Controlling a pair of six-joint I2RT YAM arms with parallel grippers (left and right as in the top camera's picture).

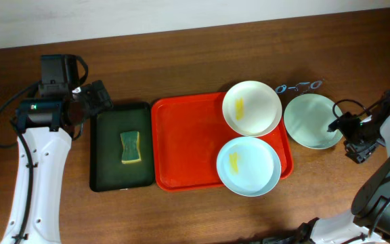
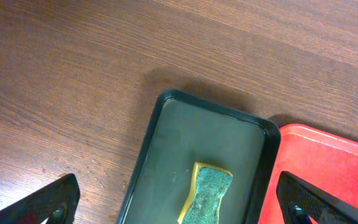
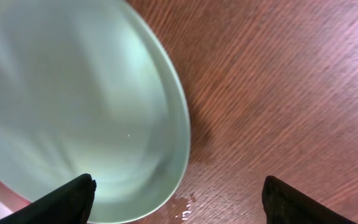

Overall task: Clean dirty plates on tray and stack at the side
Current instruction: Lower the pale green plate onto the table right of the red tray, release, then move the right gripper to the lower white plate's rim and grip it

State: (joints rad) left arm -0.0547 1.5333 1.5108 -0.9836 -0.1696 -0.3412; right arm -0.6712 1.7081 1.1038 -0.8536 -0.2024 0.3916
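Three plates, overhead view: one pale mint-blue round shallow plate [image 1: 309,120] lies on the brown wooden tabletop [image 1: 181,68], just right of the large red rectangular plastic tray [image 1: 185,146], with no smear that I can make out. A cream-white round plate [image 1: 251,108] and a second mint-blue plate [image 1: 248,166], each with a yellow smear, sit at the red tray's right end, one above the other in the picture.
Sponge, overhead view: a green-and-yellow sponge [image 1: 131,148] lies in the middle of a narrow dark green tray [image 1: 103,169], just left of the red tray.
Left jaws, overhead view: near the green tray's upper left corner, well apart from all the plates.
Right jaws, overhead view: at the right rim of the plate on the tabletop.
Left wrist view: the left jaws are spread wide and empty. Below them are the dark green tray [image 2: 148,130] with the sponge [image 2: 207,193], and the red tray's corner [image 2: 328,162] at the right.
Right wrist view: the right jaws stand apart, released. The clean plate [image 3: 73,106] rests flat on the tabletop [image 3: 278,81], its rim between the fingers but not pinched, with a small wet patch [image 3: 185,213] beside it.
Step in hand: apparently one plate is set at the side and two dirty ones remain.
Next move: probably the right jaws stay at the clean plate's rim and close, while the left jaws stay where they are.
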